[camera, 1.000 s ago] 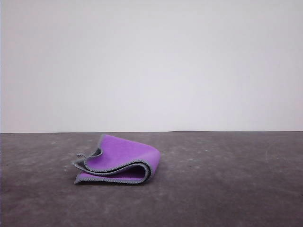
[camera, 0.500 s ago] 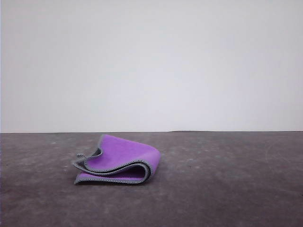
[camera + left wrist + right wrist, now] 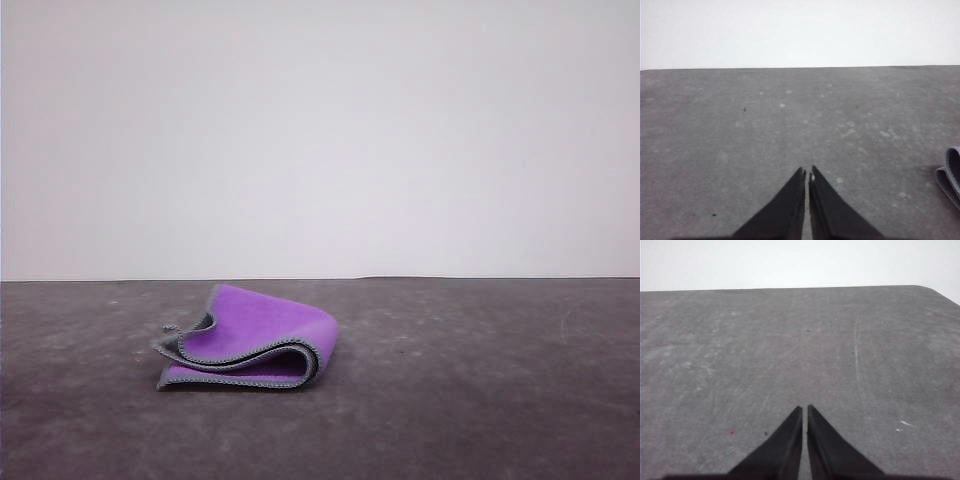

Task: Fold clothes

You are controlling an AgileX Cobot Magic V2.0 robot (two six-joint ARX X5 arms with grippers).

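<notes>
Cloth [image 3: 250, 345] lies folded, top layer bulging. Left fingers [image 3: 807, 175] and right fingers [image 3: 804, 410] — both pressed together — should spread before pinching hems.

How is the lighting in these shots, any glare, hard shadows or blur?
Front view: even, soft light, a faint shadow under the cloth, wall washed out pale. Left wrist view: the left gripper looks dark and slightly soft, the table hazy. Right wrist view: flat light, no glare, scratches readable beyond the right gripper.
</notes>
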